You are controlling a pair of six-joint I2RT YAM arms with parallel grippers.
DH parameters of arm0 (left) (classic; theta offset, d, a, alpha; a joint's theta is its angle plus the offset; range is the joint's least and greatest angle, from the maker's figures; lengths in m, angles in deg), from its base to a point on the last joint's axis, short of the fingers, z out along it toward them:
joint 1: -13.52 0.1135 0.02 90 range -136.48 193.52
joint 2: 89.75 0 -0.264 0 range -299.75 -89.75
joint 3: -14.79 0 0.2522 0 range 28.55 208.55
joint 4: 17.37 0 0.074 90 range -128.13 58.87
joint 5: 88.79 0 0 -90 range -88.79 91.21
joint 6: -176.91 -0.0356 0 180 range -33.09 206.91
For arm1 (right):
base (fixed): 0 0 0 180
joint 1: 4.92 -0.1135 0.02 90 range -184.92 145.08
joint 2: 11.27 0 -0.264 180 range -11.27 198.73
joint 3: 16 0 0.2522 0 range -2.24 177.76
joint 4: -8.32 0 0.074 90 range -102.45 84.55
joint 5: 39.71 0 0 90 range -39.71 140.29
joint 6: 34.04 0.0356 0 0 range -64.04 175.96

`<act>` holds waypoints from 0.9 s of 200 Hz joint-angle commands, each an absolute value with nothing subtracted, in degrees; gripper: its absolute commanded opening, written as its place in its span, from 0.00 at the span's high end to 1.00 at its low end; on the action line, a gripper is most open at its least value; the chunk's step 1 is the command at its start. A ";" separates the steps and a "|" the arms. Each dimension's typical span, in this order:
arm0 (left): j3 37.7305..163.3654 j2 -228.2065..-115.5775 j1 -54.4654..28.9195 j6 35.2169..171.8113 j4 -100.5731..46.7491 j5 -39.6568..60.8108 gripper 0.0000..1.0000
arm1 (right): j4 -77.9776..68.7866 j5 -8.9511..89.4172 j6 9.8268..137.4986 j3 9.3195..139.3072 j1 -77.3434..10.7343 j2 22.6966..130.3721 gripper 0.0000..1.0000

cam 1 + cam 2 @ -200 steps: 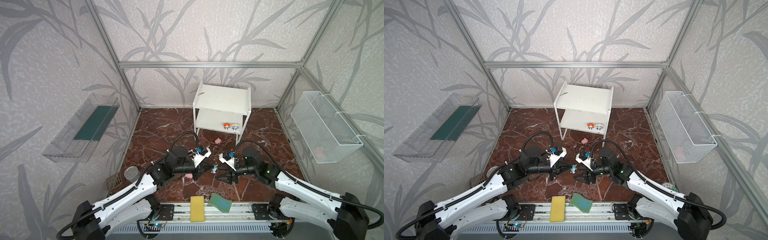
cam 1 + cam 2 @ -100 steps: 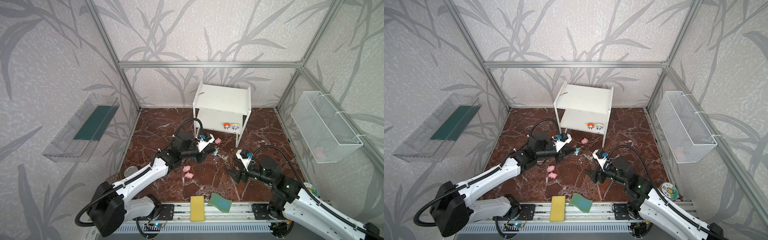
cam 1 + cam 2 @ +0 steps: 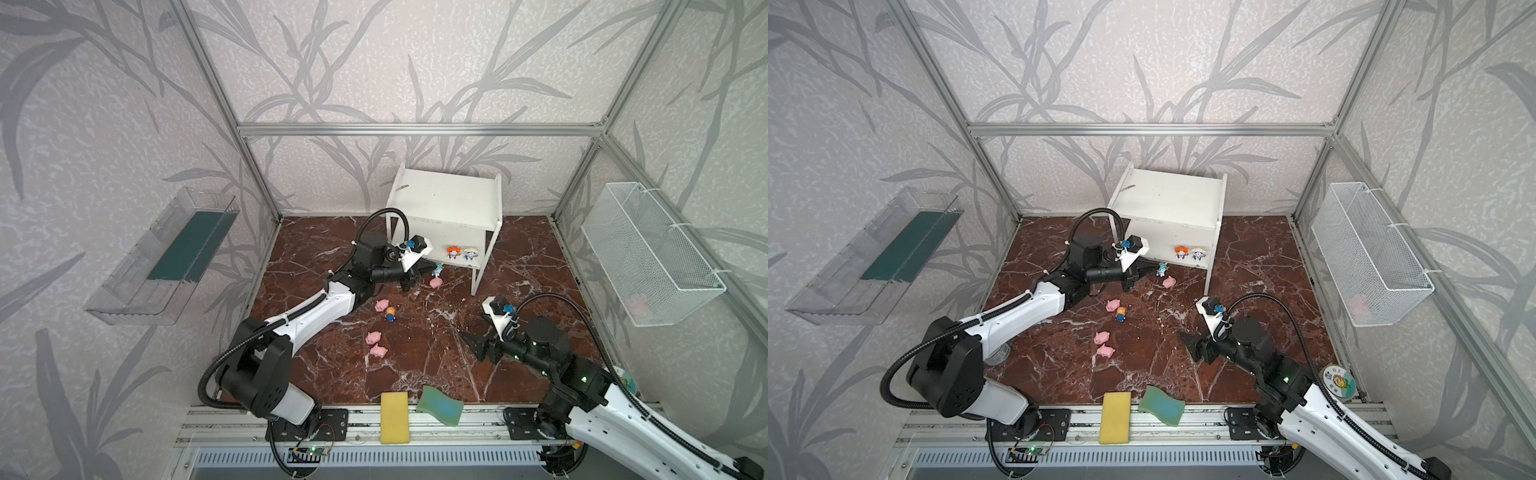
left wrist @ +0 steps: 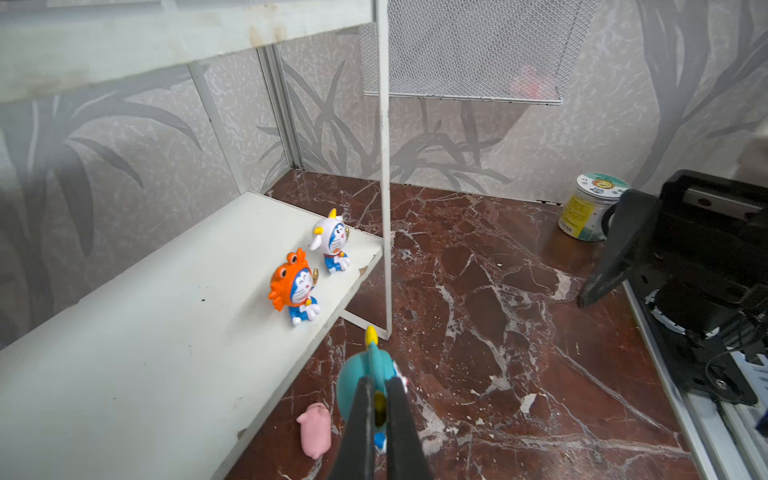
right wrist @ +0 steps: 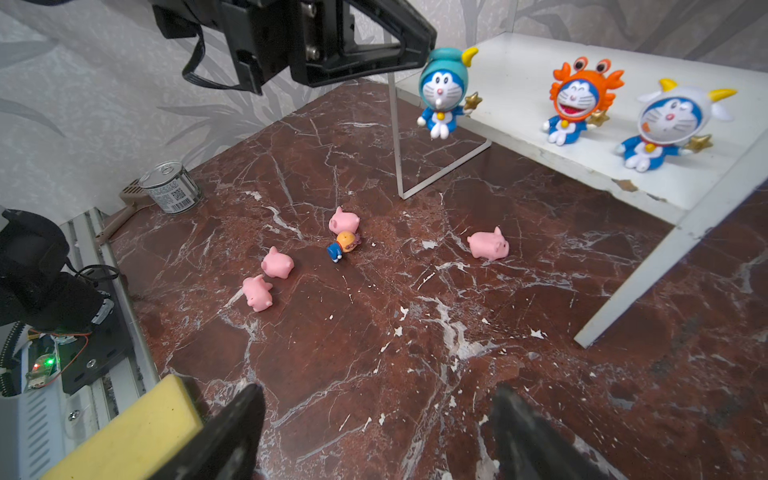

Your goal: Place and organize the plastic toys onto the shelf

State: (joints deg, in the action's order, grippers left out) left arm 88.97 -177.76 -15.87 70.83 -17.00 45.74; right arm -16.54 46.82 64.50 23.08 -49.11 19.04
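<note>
On the red-brown marble tabletop [image 3: 419,365], the small white two-tier shelf [image 3: 446,203] stands upper centre in both top views. My left claw [image 4: 379,390], just left of centre, pinches the teal-hooded blue cartoon figurine [image 5: 442,93] by the back of its hood; the toy hangs just off the lower board's front edge, not yet over it. My right claw [image 5: 378,403], lower right, gapes wide and empty. An orange crab-hooded figurine [image 4: 293,286] and a white horned-hooded figurine [image 4: 330,241] sit on that board; four pink plastic pigs [image 5: 277,262] and a tiny orange-headed figurine [image 5: 343,245] lie on the tabletop. I reckon so thin a grip could let the toy twist or drop short, or its feet could snag the board edge. The silver tin can [image 5: 170,189] shows a square code, the round printed tub [image 4: 594,212] a cartoon lid; no writing is readable
</note>
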 commanded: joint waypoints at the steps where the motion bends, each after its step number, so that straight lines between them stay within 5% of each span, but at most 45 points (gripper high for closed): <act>1: 92.42 -179.41 -15.05 68.31 -13.09 47.50 1.00 | -16.78 47.65 64.59 22.72 -48.91 18.70 0.15; 180: 97.67 -188.17 -14.41 69.42 -10.21 43.23 1.00 | -15.90 45.70 64.44 22.40 -48.87 18.88 0.15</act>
